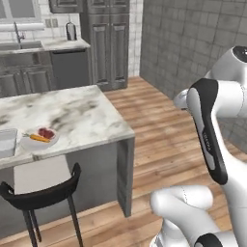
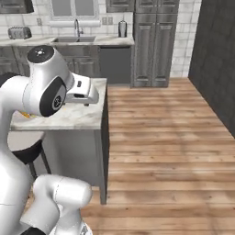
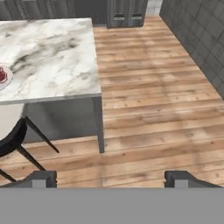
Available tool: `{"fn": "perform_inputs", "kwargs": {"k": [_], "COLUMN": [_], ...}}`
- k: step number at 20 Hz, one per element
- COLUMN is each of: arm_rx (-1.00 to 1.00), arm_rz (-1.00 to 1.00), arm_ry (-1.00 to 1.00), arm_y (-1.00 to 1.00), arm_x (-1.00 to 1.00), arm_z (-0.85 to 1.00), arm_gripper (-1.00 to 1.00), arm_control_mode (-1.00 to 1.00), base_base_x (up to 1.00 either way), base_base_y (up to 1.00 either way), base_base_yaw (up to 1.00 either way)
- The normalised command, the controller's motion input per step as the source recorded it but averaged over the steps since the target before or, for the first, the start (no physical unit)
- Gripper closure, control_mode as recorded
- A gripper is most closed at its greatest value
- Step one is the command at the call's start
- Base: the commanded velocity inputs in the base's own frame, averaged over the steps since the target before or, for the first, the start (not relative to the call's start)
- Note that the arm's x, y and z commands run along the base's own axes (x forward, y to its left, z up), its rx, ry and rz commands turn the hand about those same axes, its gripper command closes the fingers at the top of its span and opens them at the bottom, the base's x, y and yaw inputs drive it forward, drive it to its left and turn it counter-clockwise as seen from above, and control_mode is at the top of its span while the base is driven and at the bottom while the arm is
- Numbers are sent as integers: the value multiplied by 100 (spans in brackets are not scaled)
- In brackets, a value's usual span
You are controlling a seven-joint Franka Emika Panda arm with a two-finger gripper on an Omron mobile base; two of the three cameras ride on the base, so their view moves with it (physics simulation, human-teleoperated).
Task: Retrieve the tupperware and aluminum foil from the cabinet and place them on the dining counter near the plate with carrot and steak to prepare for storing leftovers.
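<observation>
Both base views look forward and down from behind the arm, left and right, sharing the marbled worktop corner and wood floor. The hand view looks steeply down over that corner.

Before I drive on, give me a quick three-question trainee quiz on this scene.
1. True or false: the gripper holds the foil box.
2. What lies on the plate beside the carrot? A bread, B steak, C apple.
3. What stands on the floor at the counter's near side?
Key: 1 false, it is open and empty. 2 B. 3 a black stool.
</observation>
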Motion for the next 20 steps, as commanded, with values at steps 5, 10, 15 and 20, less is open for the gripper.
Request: {"fn": "perform_inputs", "kwargs": {"k": [5,10,15,20], "arm_rx": [0,0,0,0], "arm_rz": [0,0,0,0], "arm_ry": [0,0,0,0], "arm_y": [0,0,0,0], "arm_x": [0,0,0,0], "arm_z": [0,0,0,0], "arm_gripper": [-100,-100,-100,-100], "arm_control_mode": [100,100,100,100], "base_base_x": [79,100,100,100], "base_base_y": [-100,-100,-71,-17], "base_base_yaw": [-14,-2,3,22]}}
